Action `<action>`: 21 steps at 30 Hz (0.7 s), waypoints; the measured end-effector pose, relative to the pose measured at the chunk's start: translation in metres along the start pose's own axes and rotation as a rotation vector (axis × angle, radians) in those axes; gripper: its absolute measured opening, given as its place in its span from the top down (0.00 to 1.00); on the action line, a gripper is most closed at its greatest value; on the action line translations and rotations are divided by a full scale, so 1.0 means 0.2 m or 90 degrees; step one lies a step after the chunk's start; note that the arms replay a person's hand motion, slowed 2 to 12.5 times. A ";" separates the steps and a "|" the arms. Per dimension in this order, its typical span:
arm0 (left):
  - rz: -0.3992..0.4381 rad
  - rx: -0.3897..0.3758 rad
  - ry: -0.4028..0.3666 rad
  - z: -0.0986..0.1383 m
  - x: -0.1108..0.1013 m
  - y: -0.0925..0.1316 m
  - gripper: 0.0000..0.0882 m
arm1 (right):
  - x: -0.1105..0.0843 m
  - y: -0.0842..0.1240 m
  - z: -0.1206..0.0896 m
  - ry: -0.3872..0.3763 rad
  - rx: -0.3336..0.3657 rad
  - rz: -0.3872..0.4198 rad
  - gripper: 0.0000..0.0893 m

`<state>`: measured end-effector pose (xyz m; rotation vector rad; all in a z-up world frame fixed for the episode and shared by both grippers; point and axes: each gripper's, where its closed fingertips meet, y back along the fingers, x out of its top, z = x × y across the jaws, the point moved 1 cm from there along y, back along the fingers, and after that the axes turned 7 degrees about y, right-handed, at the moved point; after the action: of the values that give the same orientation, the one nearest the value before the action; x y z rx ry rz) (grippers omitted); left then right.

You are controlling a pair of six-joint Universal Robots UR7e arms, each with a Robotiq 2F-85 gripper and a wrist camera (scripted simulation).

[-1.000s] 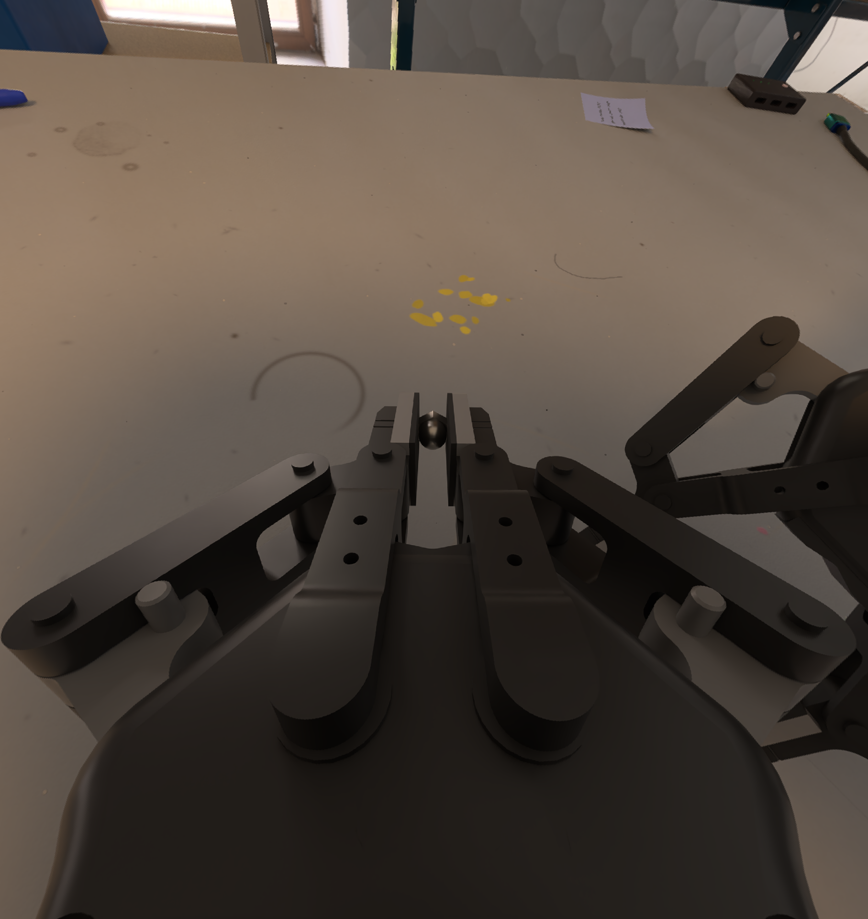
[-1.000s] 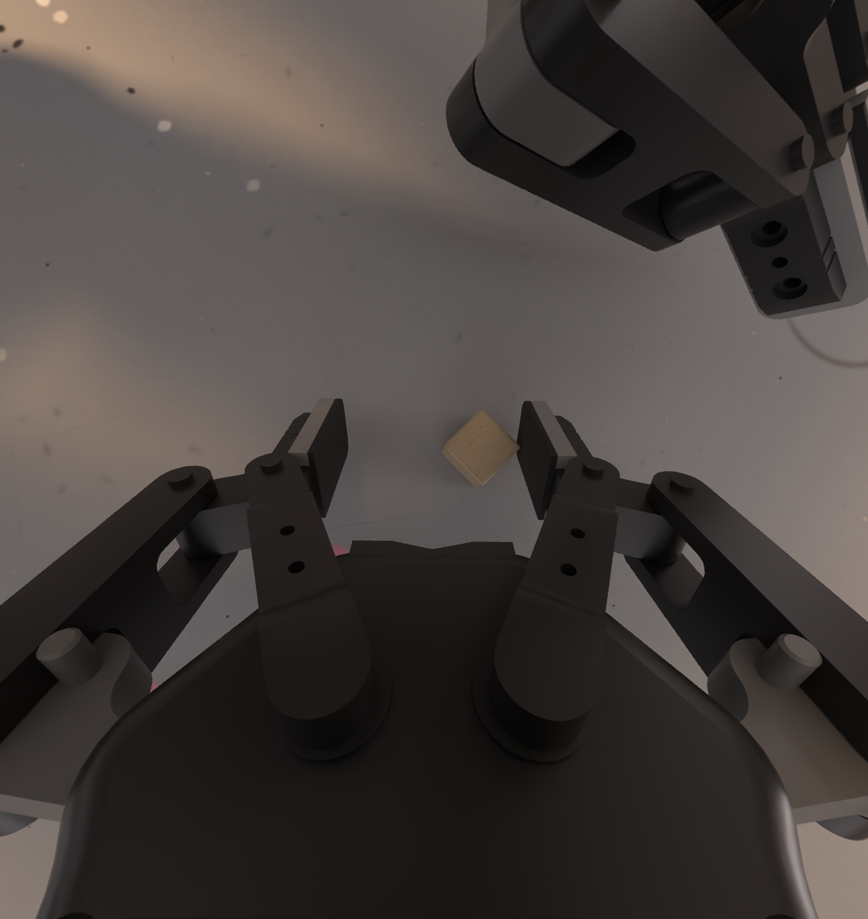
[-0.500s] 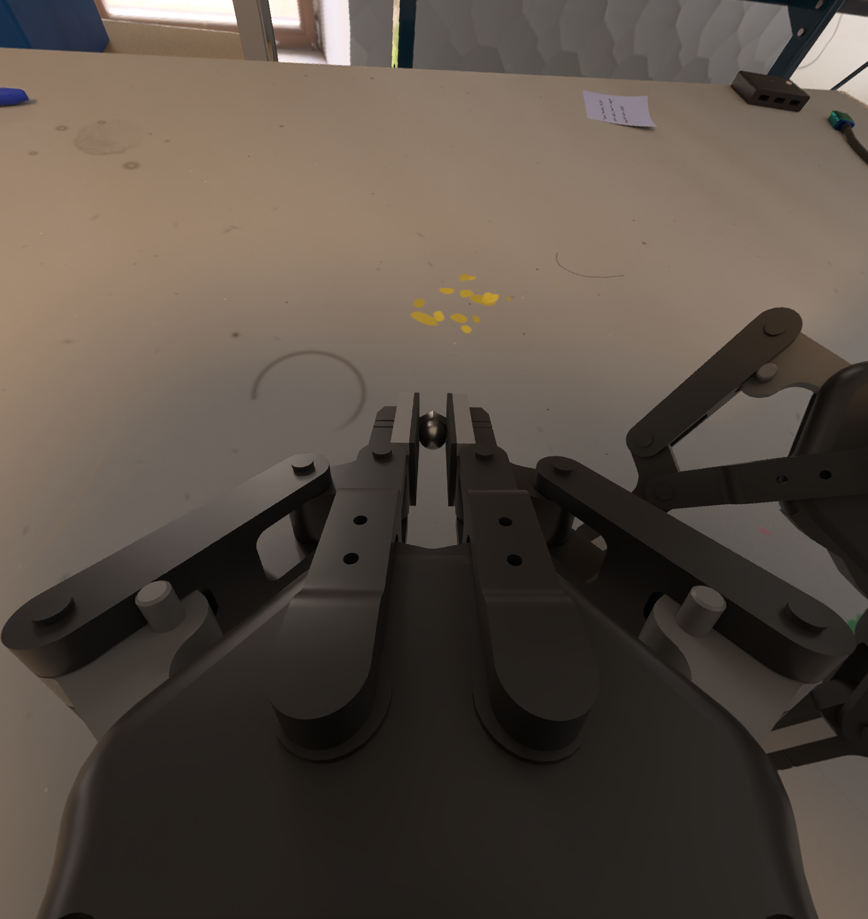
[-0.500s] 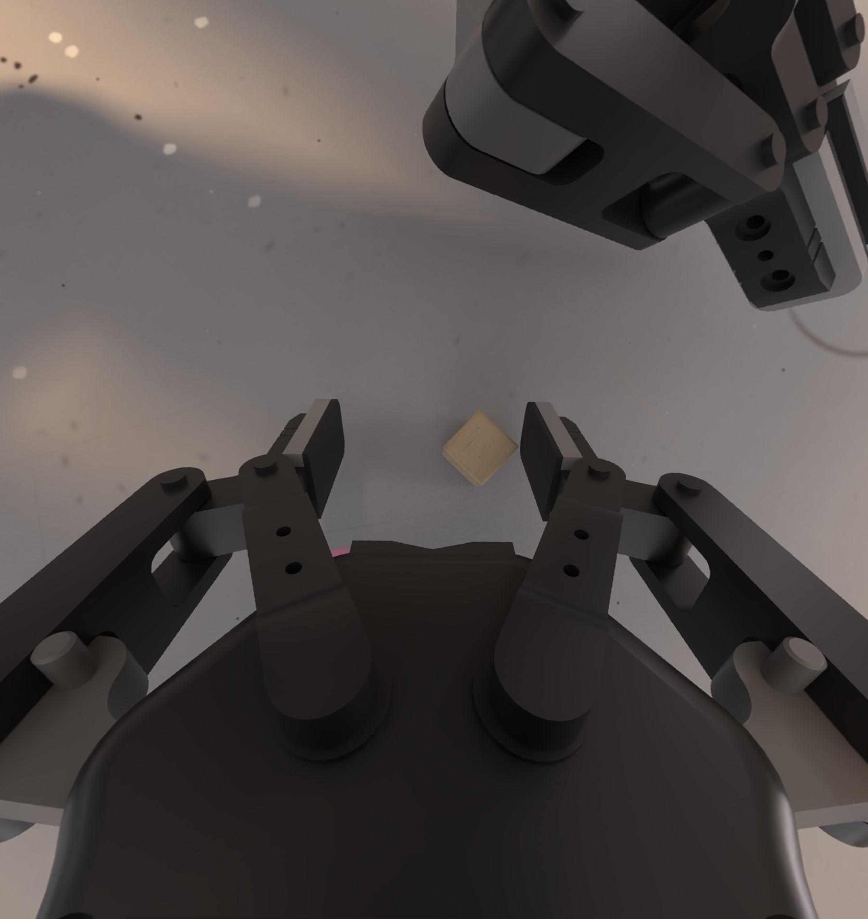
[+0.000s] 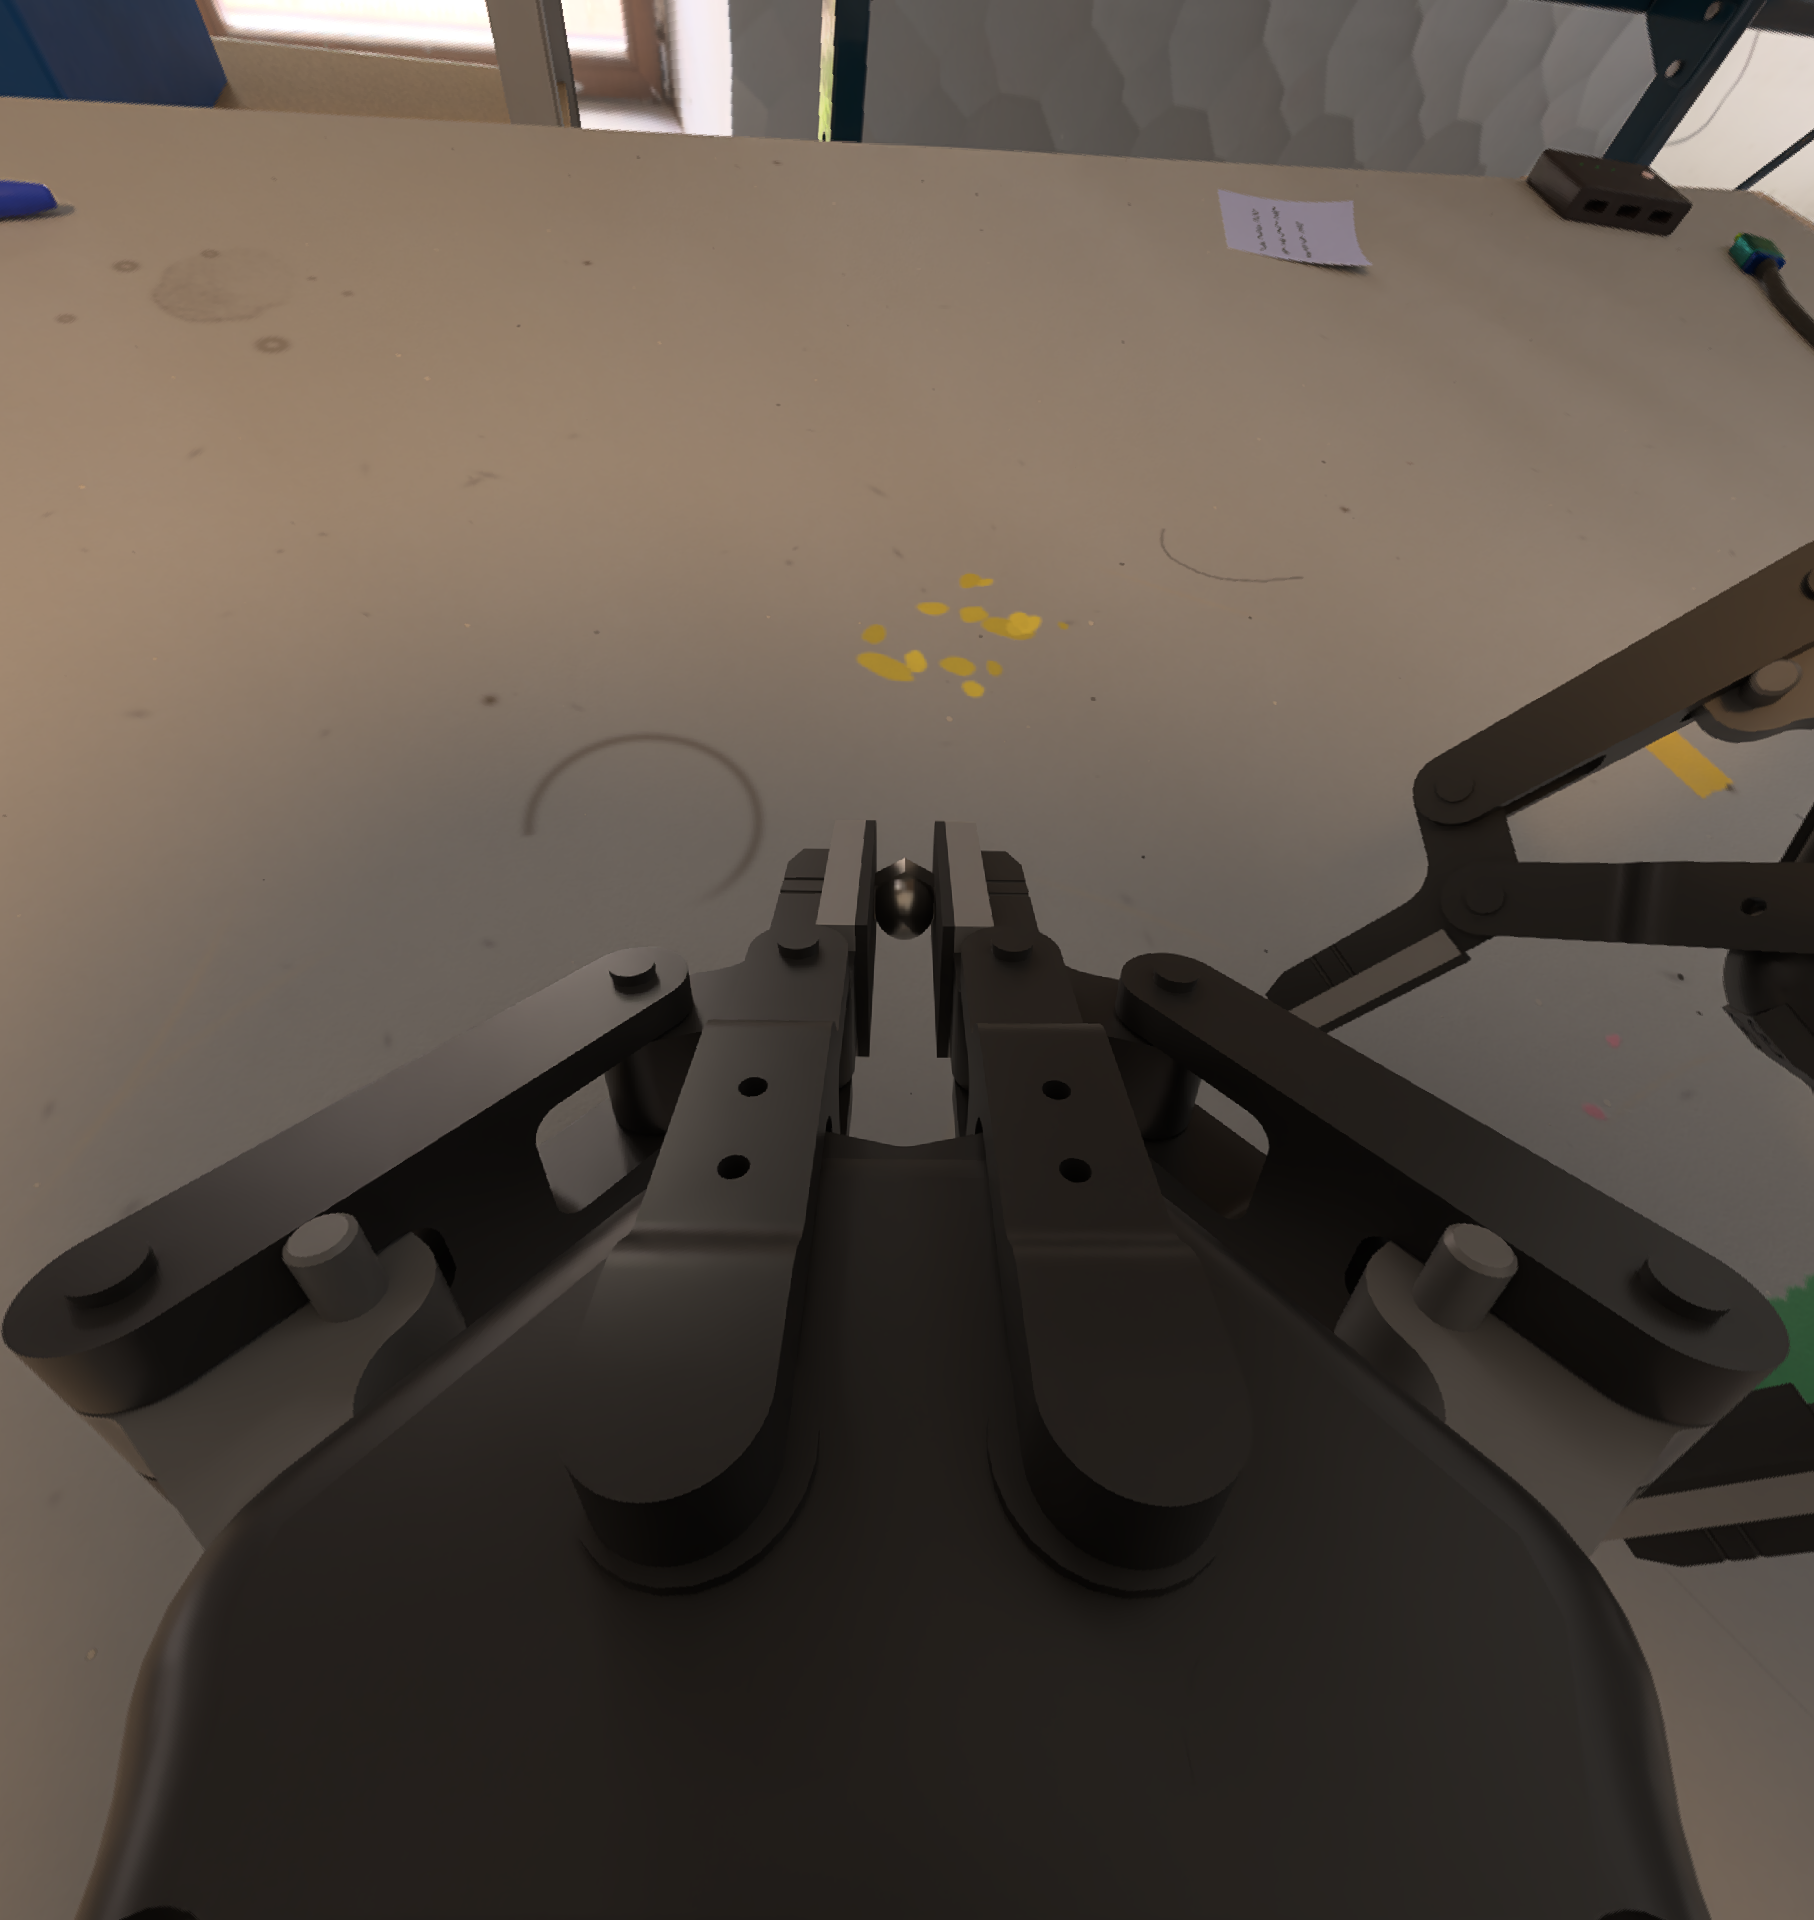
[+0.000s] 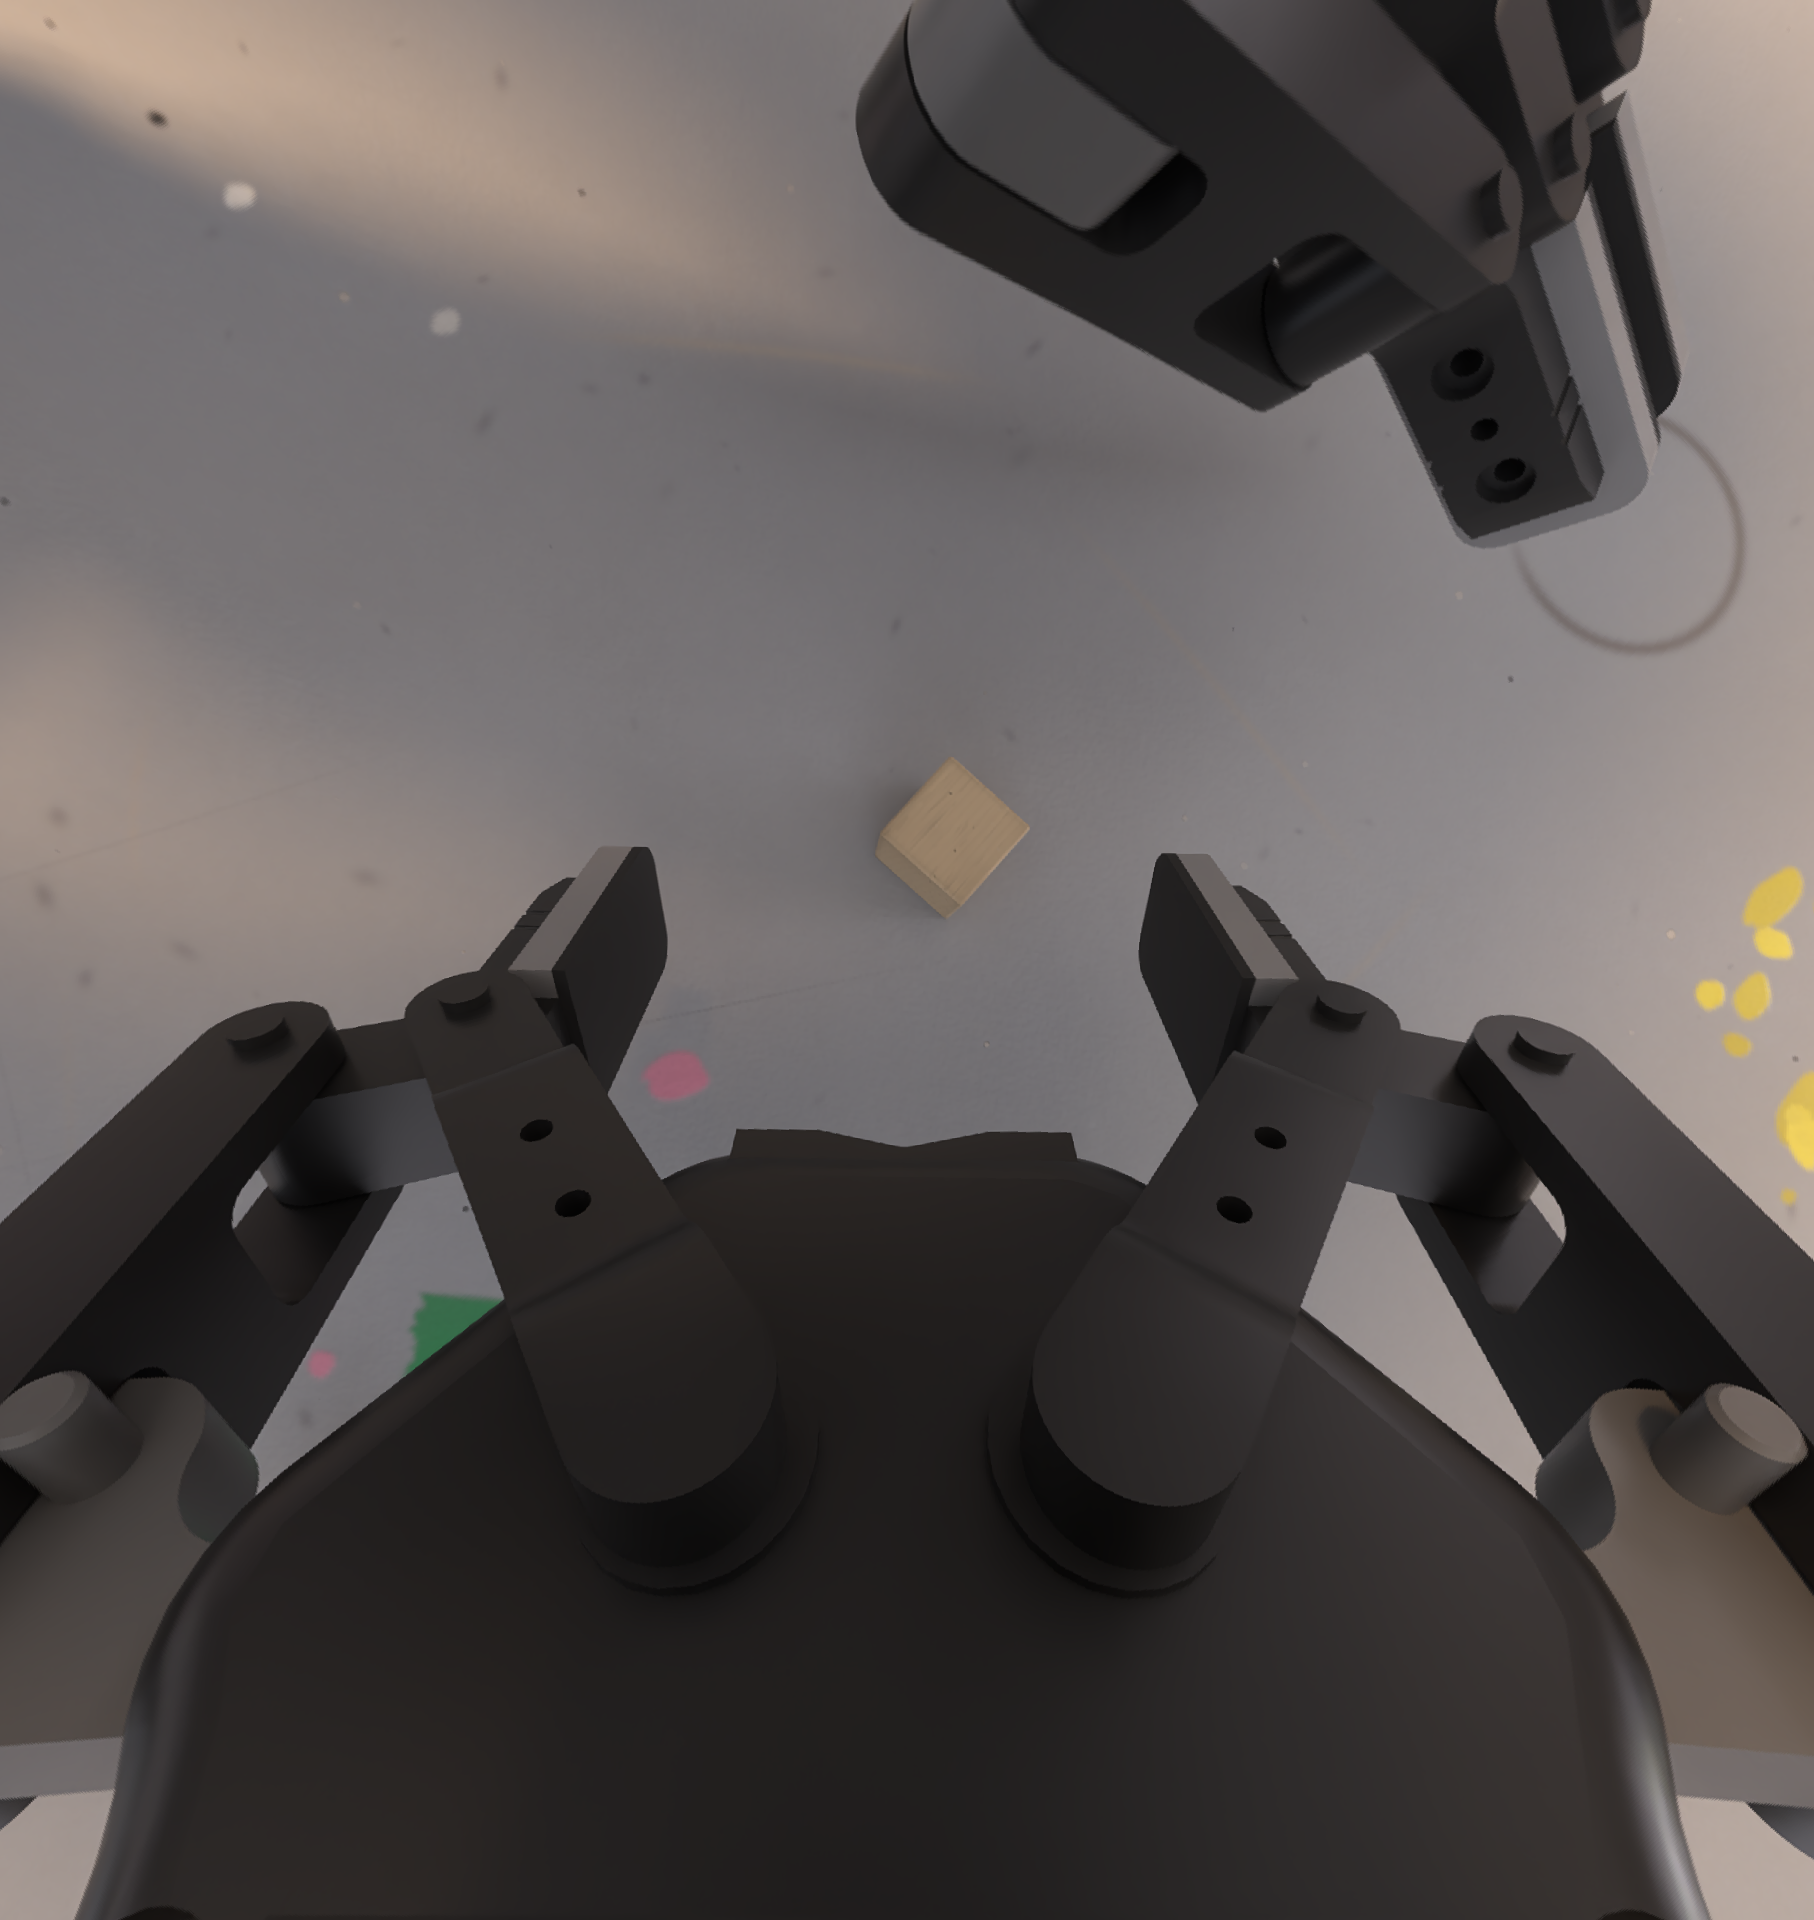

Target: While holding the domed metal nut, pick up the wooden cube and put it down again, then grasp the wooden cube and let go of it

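Beige worktop (image 5: 467, 520), stained. Landmark: wooden cube (image 6: 951, 837), resting on it. Right gripper (image 6: 903, 935) hangs above the cube, jaws spread wide, touching nothing. Left gripper (image 5: 904, 904) sits up and right of the cube, jaws narrow, clamped on the domed metal nut (image 5: 902, 900).

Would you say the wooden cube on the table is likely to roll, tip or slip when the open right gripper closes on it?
The wooden cube sits flat on the table, so rolling seems unlikely. Its corners point toward the right gripper, so it may twist before the pads seat. It looks rigid and probably light.
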<state>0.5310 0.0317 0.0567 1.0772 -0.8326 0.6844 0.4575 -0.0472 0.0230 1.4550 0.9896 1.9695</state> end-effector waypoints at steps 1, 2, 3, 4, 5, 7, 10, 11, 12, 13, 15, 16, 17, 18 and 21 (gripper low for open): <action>0.000 0.000 -0.001 0.00 0.00 0.00 0.89 | -0.01 0.00 0.00 0.003 -0.003 -0.006 0.10; 0.000 0.001 -0.002 0.00 0.00 0.00 0.89 | -0.01 0.00 0.00 0.006 -0.005 -0.012 0.09; 0.001 0.001 -0.003 0.00 0.00 0.00 0.89 | -0.02 0.00 0.00 0.010 -0.007 -0.018 0.08; 0.001 0.002 -0.005 0.00 0.00 0.00 0.89 | -0.03 0.00 0.00 0.013 -0.009 -0.022 0.07; 0.001 0.003 -0.007 0.00 0.00 0.00 0.89 | -0.03 0.00 0.00 0.015 -0.010 -0.026 0.06; 0.001 0.005 -0.010 0.01 0.00 0.00 0.89 | -0.03 0.00 0.00 0.017 -0.009 -0.029 0.05; 0.000 0.006 -0.016 0.01 0.00 0.00 0.89 | -0.03 -0.01 -0.01 0.015 -0.004 -0.033 0.04; -0.001 0.007 -0.017 0.01 0.01 0.00 0.89 | -0.03 -0.01 -0.01 0.012 -0.002 -0.035 0.04; -0.001 0.008 -0.019 0.01 0.01 0.00 0.89 | -0.03 -0.01 -0.01 0.009 0.000 -0.036 0.04; -0.002 0.008 -0.020 0.01 0.01 0.00 0.89 | -0.03 -0.01 -0.01 0.006 0.003 -0.038 0.04; -0.004 0.010 -0.023 0.02 0.01 0.00 0.89 | -0.03 -0.02 -0.01 -0.002 0.011 -0.041 0.04; -0.005 0.011 -0.025 0.02 0.01 0.00 0.89 | -0.03 -0.02 -0.02 -0.006 0.016 -0.043 0.04; -0.006 0.012 -0.027 0.02 0.01 0.00 0.89 | -0.03 -0.02 -0.02 -0.010 0.020 -0.045 0.04; -0.007 0.013 -0.028 0.02 0.01 0.00 0.89 | -0.03 -0.02 -0.02 -0.014 0.024 -0.047 0.04; -0.007 0.014 -0.034 0.02 0.01 0.00 0.89 | -0.03 -0.03 -0.02 -0.019 0.035 -0.047 0.04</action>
<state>0.5306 0.0280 0.0593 1.1234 -0.8655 0.6587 0.4552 -0.0499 0.0142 1.4514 1.0767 1.8765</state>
